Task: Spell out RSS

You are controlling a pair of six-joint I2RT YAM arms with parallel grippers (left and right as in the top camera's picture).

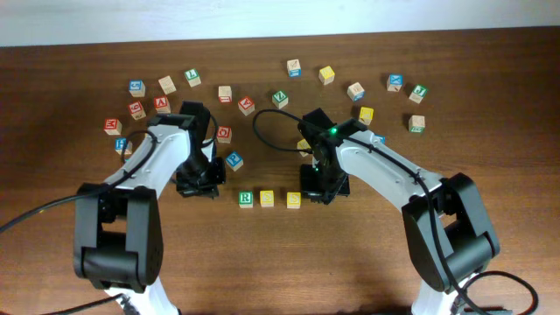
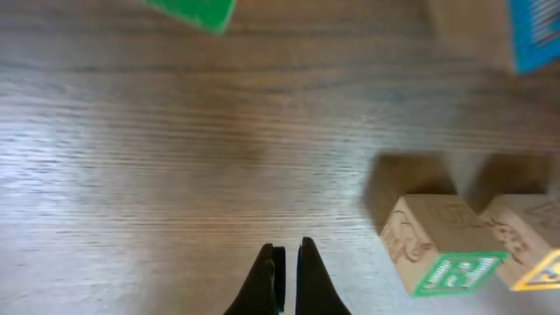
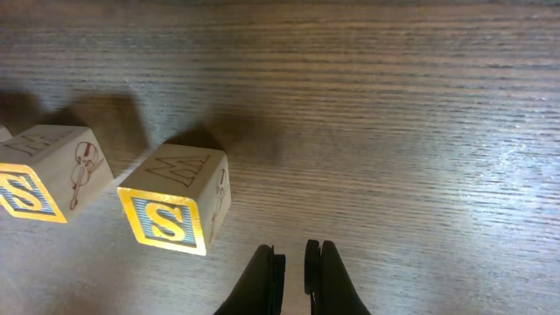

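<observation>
Three cubes stand in a row on the wooden table: the green-bordered R cube [image 1: 246,199], then a yellow S cube [image 1: 267,199], then a second yellow S cube [image 1: 293,199]. My left gripper [image 1: 197,185] is to the left of the row, shut and empty. In the left wrist view its fingers [image 2: 284,262] are over bare wood, with the R cube [image 2: 442,258] to the right. My right gripper [image 1: 322,188] is just right of the row, shut and empty. In the right wrist view its fingers [image 3: 296,267] are beside the nearer S cube [image 3: 175,210]; the other S cube [image 3: 44,175] is at the left edge.
Several other letter cubes lie scattered across the far half of the table, such as a blue one [image 1: 234,161], a red one [image 1: 224,134] and a yellow one [image 1: 366,115]. A green cube [image 2: 192,10] and a blue cube [image 2: 534,35] show at the top of the left wrist view.
</observation>
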